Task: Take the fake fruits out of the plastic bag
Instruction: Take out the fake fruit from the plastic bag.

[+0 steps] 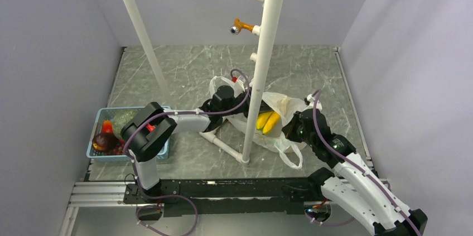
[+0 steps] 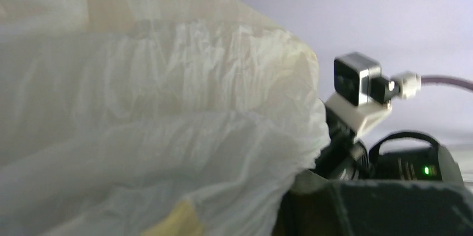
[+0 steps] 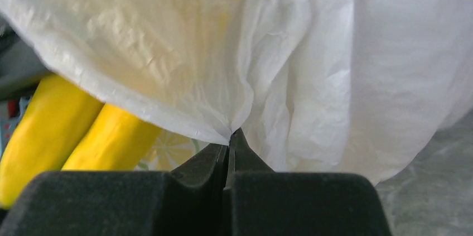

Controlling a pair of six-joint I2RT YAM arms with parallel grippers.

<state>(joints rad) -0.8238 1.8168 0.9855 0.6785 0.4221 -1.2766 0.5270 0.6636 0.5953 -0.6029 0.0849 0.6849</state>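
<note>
- Where the white pole (image 1: pixel 262 63) does not cross it, we see the grey desk (image 1: pixel 184 68) carrying everything.
- We find the plastic bag (image 1: pixel 279 105) crumpled mid-desk. Up close it fills both wrist views and hides its own depths.
- At the desk's left edge sits a blue basket (image 1: pixel 111 109). The left arm covers part of the toy fruits (image 1: pixel 106 135) inside it.
- Two yellow bananas (image 1: pixel 266 121) show at our left end effector by the bag's mouth, their ends cut off by plastic.
- Our right end effector (image 3: pixel 230 141) is pinched closed on the bag's rim.
- Our left end effector (image 1: pixel 245 107) reaches the bag behind the pole, and it is partly open, but we cannot tell its hold.
</note>
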